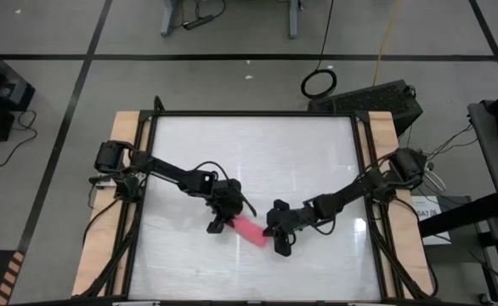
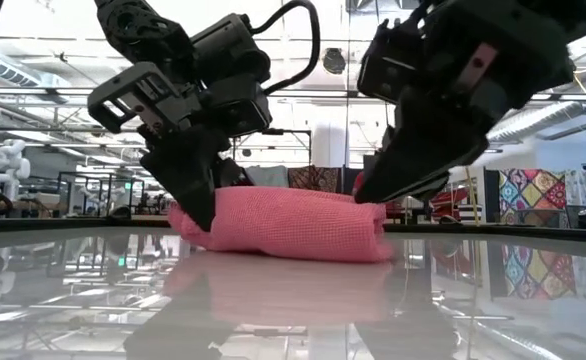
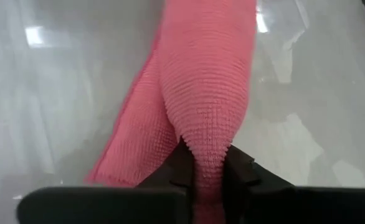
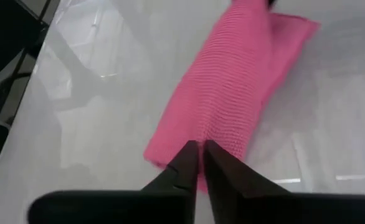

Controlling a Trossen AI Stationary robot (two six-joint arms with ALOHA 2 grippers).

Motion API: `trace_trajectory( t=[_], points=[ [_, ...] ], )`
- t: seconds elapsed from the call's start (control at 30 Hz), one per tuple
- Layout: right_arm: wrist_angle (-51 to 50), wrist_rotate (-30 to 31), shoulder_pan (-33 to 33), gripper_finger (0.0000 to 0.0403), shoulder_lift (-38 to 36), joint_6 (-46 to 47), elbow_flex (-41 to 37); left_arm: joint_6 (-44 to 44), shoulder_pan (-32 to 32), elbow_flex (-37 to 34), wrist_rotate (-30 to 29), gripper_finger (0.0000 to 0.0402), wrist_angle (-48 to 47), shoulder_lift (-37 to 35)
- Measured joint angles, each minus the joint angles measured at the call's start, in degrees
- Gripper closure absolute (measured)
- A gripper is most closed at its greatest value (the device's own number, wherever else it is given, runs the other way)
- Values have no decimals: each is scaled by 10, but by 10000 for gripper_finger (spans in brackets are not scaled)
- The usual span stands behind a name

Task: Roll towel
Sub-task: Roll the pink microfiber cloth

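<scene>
Both dark two-finger grippers, left (image 1: pixel 218 223) and right (image 1: pixel 276 240), pinched opposite ends of the soft pink-red knitted towel (image 1: pixel 249 229), half-rolled low centre of frame, seemingly needing one more coordinated turn.

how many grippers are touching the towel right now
2. The left gripper pinches one end of the pink towel; the right gripper is shut on its other end.

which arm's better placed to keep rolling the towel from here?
Left, marginally. Its gripper visibly pinches the towel end between its jaws. The right gripper is also at its end, jaws nearly closed on the edge, a thinner hold. Likely both needed.
</scene>
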Motion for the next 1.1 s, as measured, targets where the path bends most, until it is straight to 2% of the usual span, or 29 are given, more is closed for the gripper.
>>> trace_trajectory(
  t=[0.1,0.33,0.5,0.63,0.87,1.1],
  points=[
    [-6,0,14,399,0,2,0,-11,0,1,-19,338,8,0],
    [-37,-4,24,395,0,31,0,-14,0,1,-43,247,28,-1],
    [-39,-8,24,395,10,36,0,-14,1,1,-52,206,33,-1],
    [-28,-34,26,395,35,63,1,-37,9,1,-56,195,36,-1],
    [-14,-36,34,395,48,66,2,-59,20,1,-57,194,51,-1],
    [-15,-35,34,395,48,66,1,-52,38,27,-63,194,4,-1]
  ],
)
